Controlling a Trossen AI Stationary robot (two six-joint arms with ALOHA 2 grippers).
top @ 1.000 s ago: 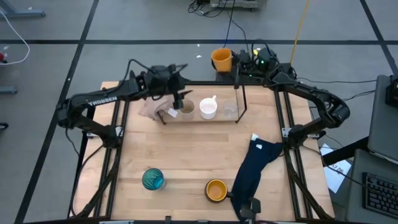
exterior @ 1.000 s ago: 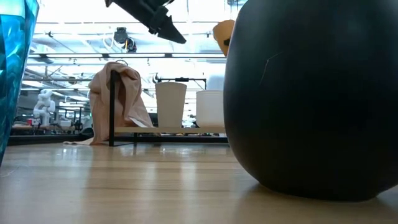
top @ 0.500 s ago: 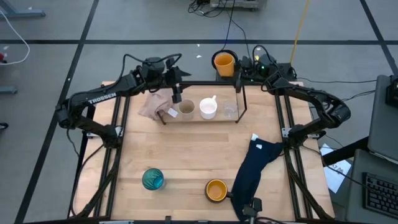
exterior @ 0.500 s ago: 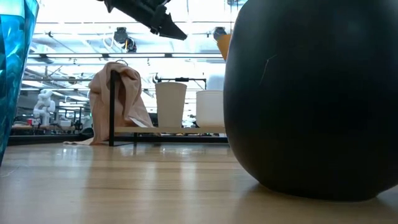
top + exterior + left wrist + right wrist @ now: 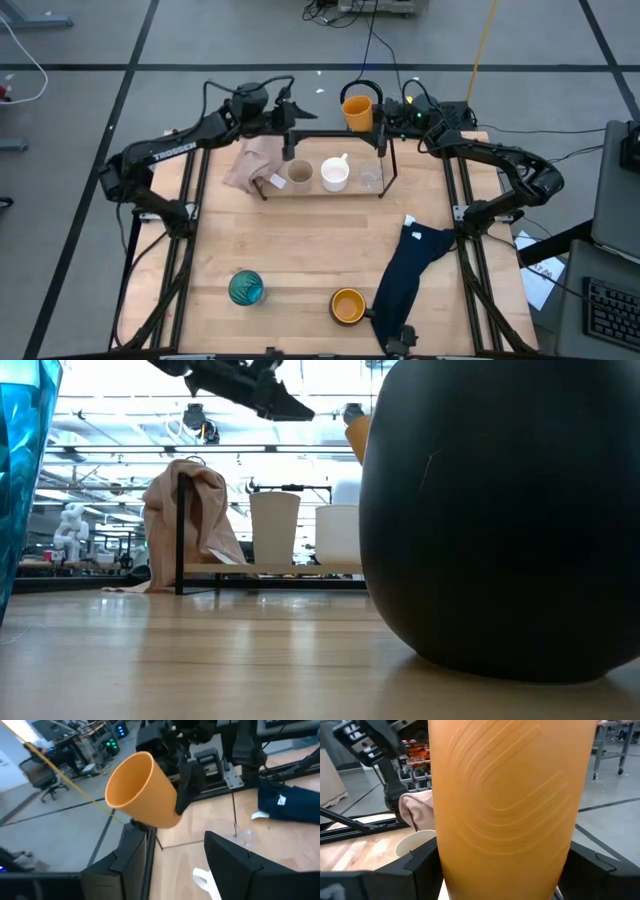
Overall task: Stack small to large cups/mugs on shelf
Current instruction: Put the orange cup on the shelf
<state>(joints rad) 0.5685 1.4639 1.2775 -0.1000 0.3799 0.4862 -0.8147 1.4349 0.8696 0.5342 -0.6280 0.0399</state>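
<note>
My right gripper [image 5: 374,112] is shut on the small orange cup [image 5: 357,109], held in the air over the far edge of the black rod shelf [image 5: 386,168]. On the shelf stand the beige cup [image 5: 299,175], the white handled mug [image 5: 334,174] and the tiny clear cup [image 5: 370,178]. My left gripper [image 5: 289,118] is open and empty, high over the shelf's far left end, beside the orange cup [image 5: 142,790]. The teal glass [image 5: 246,288] and the orange-yellow mug [image 5: 347,305] stand near the table's front edge. My right gripper pinches the orange cup's body between its two fingers [image 5: 417,867], one on each side. The fingers come about level from the table's right. The cup is lifted clear, mouth up and a little tilted, above the shelf's far rail.
A pink cloth [image 5: 254,162] hangs over the shelf's left end. A navy cloth [image 5: 410,262] lies at the front right. In the low view a large dark mass [image 5: 500,510] hides the right half, and the teal glass [image 5: 18,460] stands at the left edge.
My left gripper has risen from just above the beige cup and gone toward the table's far edge, tipping more level; it stays open. My right gripper has brought the orange cup a little down and toward the shelf.
</note>
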